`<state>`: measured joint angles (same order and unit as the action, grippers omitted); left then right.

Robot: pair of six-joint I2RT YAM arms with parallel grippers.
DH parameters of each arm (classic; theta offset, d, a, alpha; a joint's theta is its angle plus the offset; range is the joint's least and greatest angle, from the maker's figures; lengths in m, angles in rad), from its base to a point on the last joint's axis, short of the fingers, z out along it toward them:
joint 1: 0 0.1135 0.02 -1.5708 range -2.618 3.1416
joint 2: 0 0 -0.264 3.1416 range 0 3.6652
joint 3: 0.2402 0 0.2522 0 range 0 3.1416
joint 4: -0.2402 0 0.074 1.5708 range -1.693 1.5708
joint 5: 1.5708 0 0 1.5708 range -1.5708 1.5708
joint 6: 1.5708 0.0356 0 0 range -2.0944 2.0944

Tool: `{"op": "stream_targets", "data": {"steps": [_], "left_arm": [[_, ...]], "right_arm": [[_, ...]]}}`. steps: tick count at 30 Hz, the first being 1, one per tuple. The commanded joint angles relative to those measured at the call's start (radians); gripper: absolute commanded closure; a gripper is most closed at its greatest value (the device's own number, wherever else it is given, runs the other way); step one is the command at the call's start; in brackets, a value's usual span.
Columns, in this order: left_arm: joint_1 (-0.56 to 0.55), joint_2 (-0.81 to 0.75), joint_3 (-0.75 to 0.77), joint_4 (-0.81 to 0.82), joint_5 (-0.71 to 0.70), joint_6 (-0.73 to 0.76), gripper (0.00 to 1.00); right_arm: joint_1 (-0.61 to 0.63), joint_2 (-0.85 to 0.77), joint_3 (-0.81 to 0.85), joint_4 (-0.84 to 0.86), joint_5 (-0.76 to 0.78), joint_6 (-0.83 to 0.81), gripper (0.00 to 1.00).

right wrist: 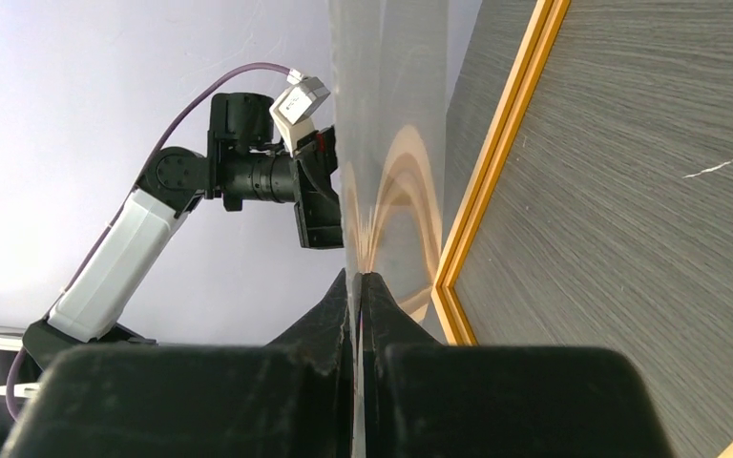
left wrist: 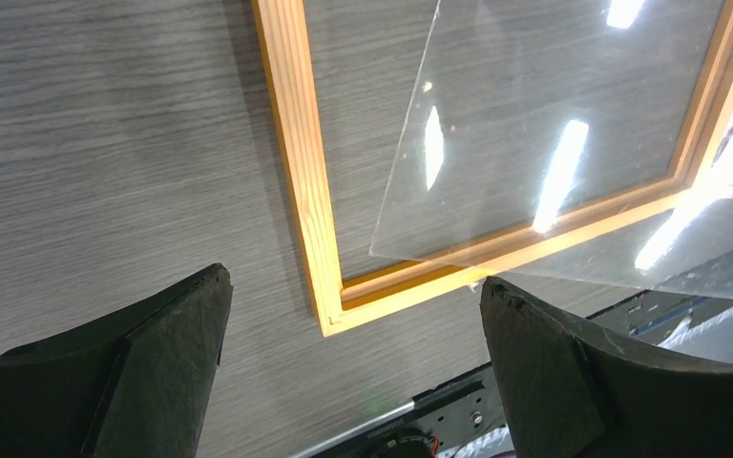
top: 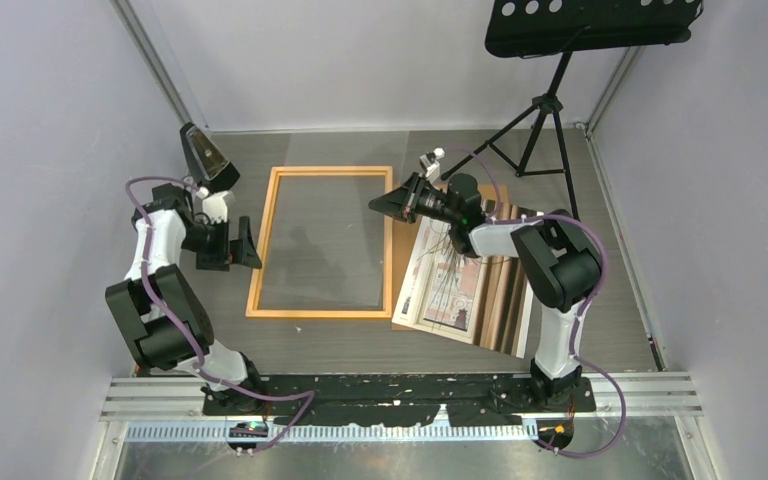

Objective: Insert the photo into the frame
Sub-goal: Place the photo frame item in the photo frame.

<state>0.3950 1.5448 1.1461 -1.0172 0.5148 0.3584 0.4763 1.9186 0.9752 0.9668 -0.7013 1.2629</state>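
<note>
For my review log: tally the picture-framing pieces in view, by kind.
Orange frame: 1
Clear sheet, pinched by the right gripper: 1
Photo: 1
Brown backing board, partly under the photo: 1
Total: 4

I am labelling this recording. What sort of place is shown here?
Probably a robot test cell in a lab: plain walls enclose a wood-grain table, the left arm and right arm are bolted to a metal rail at its edge, and a tripod music stand stands behind.

Wooden frame (left wrist: 307, 181); glossy clear sheet (left wrist: 534, 143) (plastic, probably); matt table (left wrist: 105, 143).
</note>
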Motion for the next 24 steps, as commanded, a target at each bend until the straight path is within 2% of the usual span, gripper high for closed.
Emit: {"op": "stream_targets", "data": {"steps": [1,24], "left_arm": [[0.004,-0.037,0.031,0.066,0.0,-0.067,0.0],[0.004,-0.113,-0.042,0.16,0.01,-0.153,0.0]], "right_arm": [[0.02,0.022,0.063,0.108,-0.015,0.043,0.94],[0.039,0.159,0.142,0.12,-0.051,0.07,0.95]]}}
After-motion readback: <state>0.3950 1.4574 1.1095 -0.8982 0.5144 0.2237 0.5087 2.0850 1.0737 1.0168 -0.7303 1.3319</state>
